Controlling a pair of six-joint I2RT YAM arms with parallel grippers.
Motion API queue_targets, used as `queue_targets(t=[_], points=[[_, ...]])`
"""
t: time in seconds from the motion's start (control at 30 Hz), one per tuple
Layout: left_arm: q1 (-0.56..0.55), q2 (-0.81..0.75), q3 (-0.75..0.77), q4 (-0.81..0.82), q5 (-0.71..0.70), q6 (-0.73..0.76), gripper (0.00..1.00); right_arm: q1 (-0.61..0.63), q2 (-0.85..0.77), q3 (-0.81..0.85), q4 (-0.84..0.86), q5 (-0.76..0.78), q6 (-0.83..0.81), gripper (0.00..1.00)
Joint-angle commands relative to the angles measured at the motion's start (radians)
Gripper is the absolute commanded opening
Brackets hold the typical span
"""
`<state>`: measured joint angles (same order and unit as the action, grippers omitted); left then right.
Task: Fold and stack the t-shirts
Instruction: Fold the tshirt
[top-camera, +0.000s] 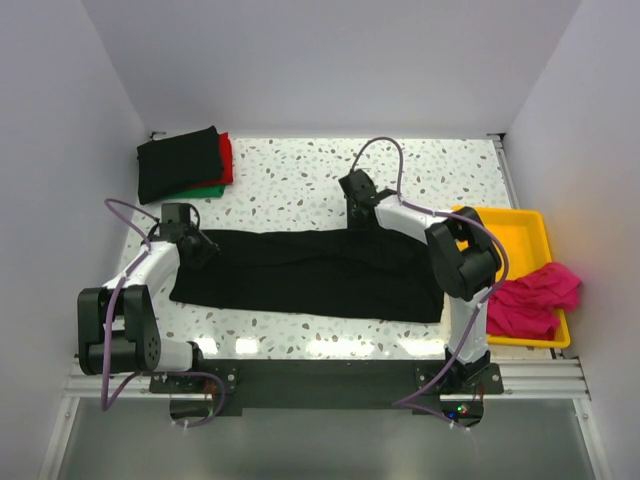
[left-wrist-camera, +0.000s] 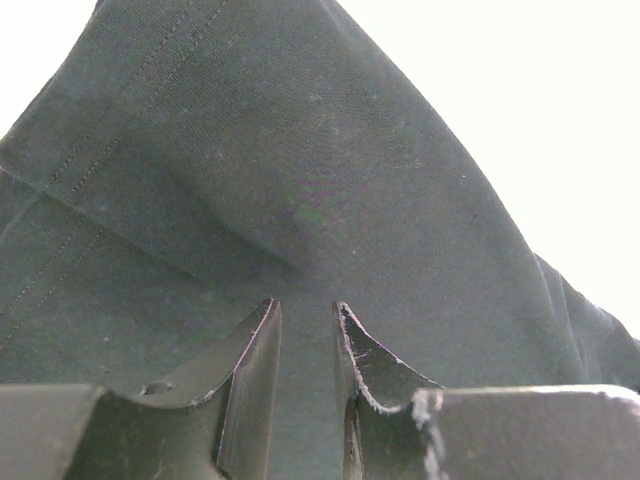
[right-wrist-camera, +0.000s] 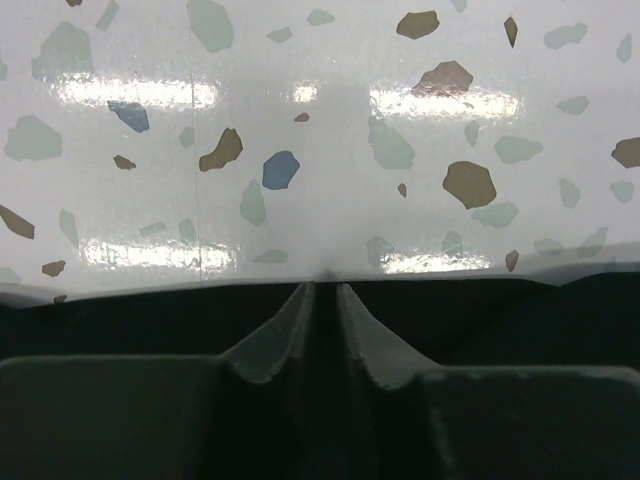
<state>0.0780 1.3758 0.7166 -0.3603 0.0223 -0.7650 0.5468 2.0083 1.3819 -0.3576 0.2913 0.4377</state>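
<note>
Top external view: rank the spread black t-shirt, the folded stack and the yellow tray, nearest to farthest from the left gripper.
From the left gripper:
1. spread black t-shirt: its left end is right at the fingers.
2. folded stack: far left corner, a short way beyond the gripper.
3. yellow tray: far right side, past the whole shirt.

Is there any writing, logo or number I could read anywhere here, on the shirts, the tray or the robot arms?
None: no view shows readable text.
The black t-shirt, the folded stack, the pink t-shirt and the yellow tray are plain.
The left arm and right arm carry no legible label.
</note>
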Motion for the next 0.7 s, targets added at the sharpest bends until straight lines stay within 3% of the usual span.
queue_targets(t=[0.0, 0.03, 0.13, 0.67], points=[[0.003, -0.029, 0.029, 0.009, 0.005, 0.018, 0.32, 0.004, -0.034, 0.026, -0.02, 0.037, 0.013, 0.14], [0.005, -0.03, 0.029, 0.008, 0.005, 0.02, 0.32, 0.004, -0.039, 0.022, -0.018, 0.039, 0.015, 0.07], [0.003, -0.032, 0.029, 0.007, 0.002, 0.02, 0.32, 0.007, -0.08, -0.006, -0.017, 0.037, 0.018, 0.0], [0.006, -0.029, 0.026, 0.008, 0.007, 0.032, 0.32, 0.097, -0.325, -0.182, -0.058, 0.028, 0.117, 0.0]])
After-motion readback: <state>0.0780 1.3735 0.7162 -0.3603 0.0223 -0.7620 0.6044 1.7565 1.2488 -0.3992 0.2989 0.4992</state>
